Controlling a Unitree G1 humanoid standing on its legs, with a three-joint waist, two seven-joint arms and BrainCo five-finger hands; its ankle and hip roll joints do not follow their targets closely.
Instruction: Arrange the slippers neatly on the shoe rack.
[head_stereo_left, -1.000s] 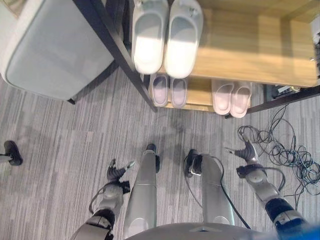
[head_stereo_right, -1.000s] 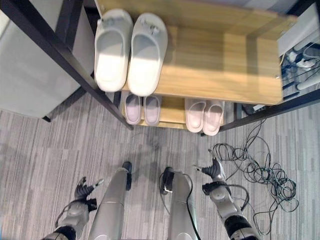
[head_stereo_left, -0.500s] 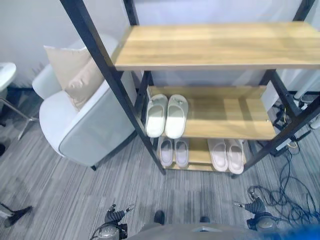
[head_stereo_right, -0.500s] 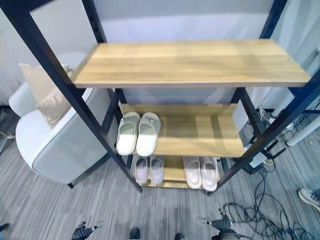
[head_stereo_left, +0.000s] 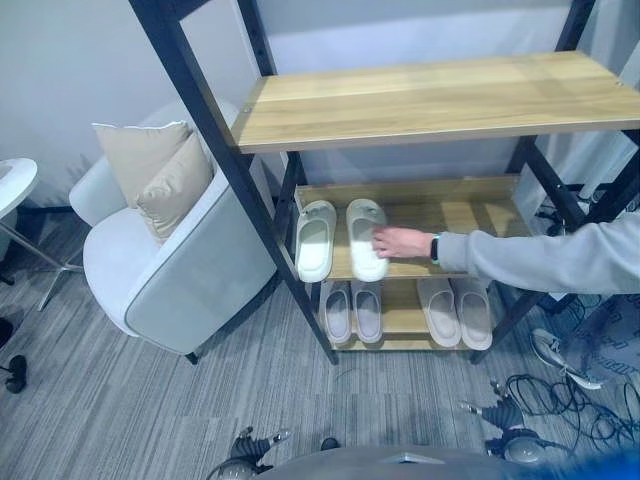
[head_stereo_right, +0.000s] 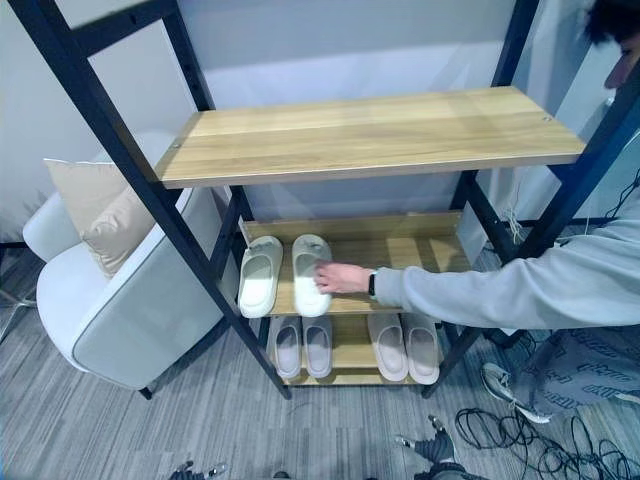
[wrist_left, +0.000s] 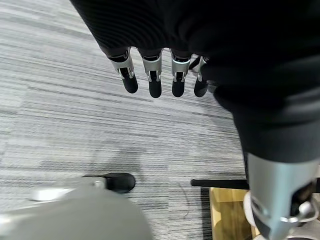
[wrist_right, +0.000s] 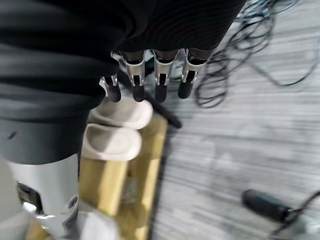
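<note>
A pale pair of slippers stands on the middle shelf of the shoe rack (head_stereo_left: 430, 95): the left slipper (head_stereo_left: 315, 240) and the right slipper (head_stereo_left: 365, 240) side by side. A person's hand (head_stereo_left: 400, 242) rests on the right one, the grey sleeve coming in from the right. On the bottom shelf stand a lilac pair (head_stereo_left: 350, 310) and a pinkish pair (head_stereo_left: 455, 310). My left hand (head_stereo_left: 250, 455) hangs low over the carpet, its fingers (wrist_left: 155, 80) straight and empty. My right hand (head_stereo_left: 500, 425) hangs low too, fingers (wrist_right: 160, 80) straight, with the pinkish pair (wrist_right: 112, 142) showing past them.
A grey armchair (head_stereo_left: 170, 270) with two beige cushions (head_stereo_left: 155, 170) stands left of the rack, against its black post. Loose cables (head_stereo_left: 570, 400) lie on the carpet at the right. A white side table (head_stereo_left: 10, 185) shows at the far left.
The camera has tilted up from the floor to the whole rack. A person's arm has reached in and laid a hand on the right slipper of the middle shelf. My hands still hang low.
</note>
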